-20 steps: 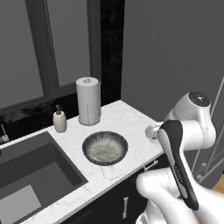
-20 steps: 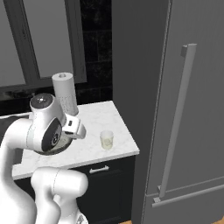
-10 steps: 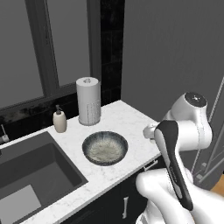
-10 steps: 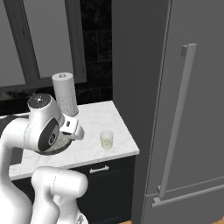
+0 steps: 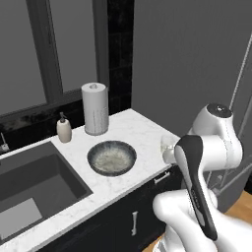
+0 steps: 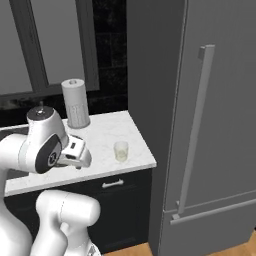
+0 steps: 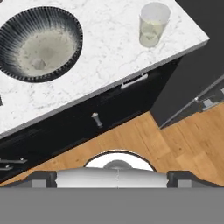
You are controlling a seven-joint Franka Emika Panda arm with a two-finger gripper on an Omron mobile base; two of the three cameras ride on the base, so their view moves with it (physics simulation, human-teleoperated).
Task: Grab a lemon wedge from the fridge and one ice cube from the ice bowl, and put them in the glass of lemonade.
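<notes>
Sitting on the white marble tabletop (image 5: 130, 130): the ice bowl (image 5: 112, 157), wide and dark grey with a pale speckled inside, just right of the dark sink (image 5: 34, 184); also showing at the upper left of the hand view (image 7: 40, 43). Standing near the tabletop's right end, well apart from the bowl: the glass of lemonade (image 6: 120, 151), upright, holding pale yellowish liquid; appearing at the top of the hand view (image 7: 153, 24). Standing behind the bowl by the wall: 1 paper towel roll (image 5: 95, 108) and 1 beige soap bottle (image 5: 64, 129). Rising at the right of the tabletop: the fridge (image 6: 200, 125), door closed, long vertical bar handle (image 6: 194, 131) facing out. Hanging over the tabletop's front edge: the fingers (image 6: 76, 155), spread wide and released, grasping nothing. Looking down past the dark lower cabinets (image 7: 74, 122) onto the wooden floor (image 7: 144, 140).
</notes>
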